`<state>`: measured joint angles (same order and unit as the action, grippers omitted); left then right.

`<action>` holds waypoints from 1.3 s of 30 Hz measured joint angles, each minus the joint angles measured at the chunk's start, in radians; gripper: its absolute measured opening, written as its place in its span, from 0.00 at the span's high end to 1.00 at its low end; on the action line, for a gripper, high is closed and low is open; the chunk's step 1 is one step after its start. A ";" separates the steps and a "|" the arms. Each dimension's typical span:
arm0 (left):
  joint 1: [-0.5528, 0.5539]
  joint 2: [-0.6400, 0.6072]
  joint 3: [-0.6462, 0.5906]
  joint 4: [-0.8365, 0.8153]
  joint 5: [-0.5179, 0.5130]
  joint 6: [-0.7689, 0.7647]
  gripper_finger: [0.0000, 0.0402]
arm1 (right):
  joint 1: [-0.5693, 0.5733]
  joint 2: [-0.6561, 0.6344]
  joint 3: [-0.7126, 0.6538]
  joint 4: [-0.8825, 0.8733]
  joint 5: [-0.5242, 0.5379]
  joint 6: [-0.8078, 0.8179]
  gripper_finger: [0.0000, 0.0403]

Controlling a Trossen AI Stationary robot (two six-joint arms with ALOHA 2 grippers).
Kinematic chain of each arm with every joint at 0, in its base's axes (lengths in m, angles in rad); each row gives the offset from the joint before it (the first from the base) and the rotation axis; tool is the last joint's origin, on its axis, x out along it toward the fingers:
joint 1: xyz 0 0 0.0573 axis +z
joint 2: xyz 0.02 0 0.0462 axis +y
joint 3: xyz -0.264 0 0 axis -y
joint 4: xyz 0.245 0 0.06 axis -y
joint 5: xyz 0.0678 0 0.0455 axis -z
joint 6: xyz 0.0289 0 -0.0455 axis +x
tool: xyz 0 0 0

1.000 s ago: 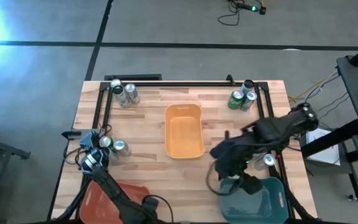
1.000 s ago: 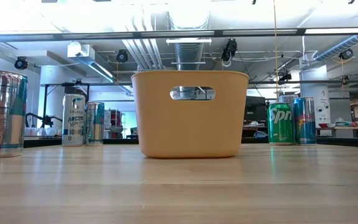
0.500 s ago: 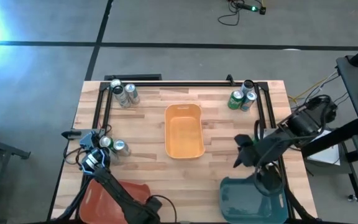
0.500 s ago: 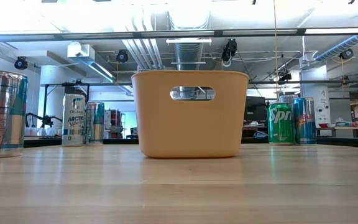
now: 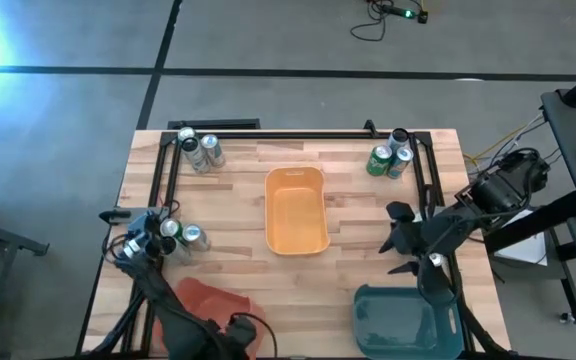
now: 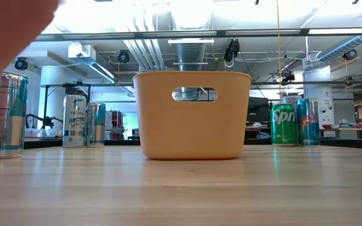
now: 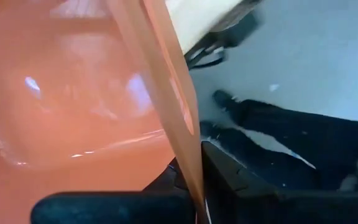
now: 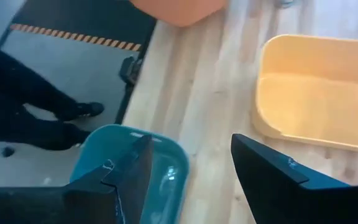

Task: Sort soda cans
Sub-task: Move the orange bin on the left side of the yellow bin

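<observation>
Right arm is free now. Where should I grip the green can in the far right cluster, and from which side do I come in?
Grip the green can across its round wall, just below the silver top, descending from above. It stands upright, and the silver-blue cans crowd its far right side, so set the right gripper fingers along its open near and left flanks.

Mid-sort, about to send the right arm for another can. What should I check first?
1. The right end effector open and empty: ok.
2. The left end effector clamped on the red plastic bin wall: ok.
3. That bin resting flat on the wooden table: not ok, it looks lifted.
4. The orange plastic bin empty: ok.
5. The green soda can upright, unblocked: ok.
6. The teal plastic bin empty: ok.
</observation>
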<state>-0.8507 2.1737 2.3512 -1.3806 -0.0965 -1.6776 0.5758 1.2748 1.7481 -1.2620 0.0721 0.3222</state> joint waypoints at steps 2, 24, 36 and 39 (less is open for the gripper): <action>-0.007 -0.030 0.000 0.004 -0.052 0.067 1.00 | 0.000 -0.004 0.000 -0.004 0.019 -0.008 0.48; 0.061 -0.228 -0.007 0.091 -0.255 0.666 1.00 | 0.000 -0.010 0.000 -0.020 0.228 -0.026 0.60; 0.117 -0.353 -0.015 -0.205 -0.384 0.900 1.00 | -0.001 -0.007 -0.003 -0.021 0.383 0.215 0.70; 0.130 -0.378 -0.061 -0.183 -0.351 0.977 1.00 | -0.001 0.000 -0.007 -0.027 0.371 0.274 0.73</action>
<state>-0.7205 1.7961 2.2905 -1.5634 -0.4479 -0.7002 0.5751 1.2751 1.7416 -1.2890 0.4432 0.5959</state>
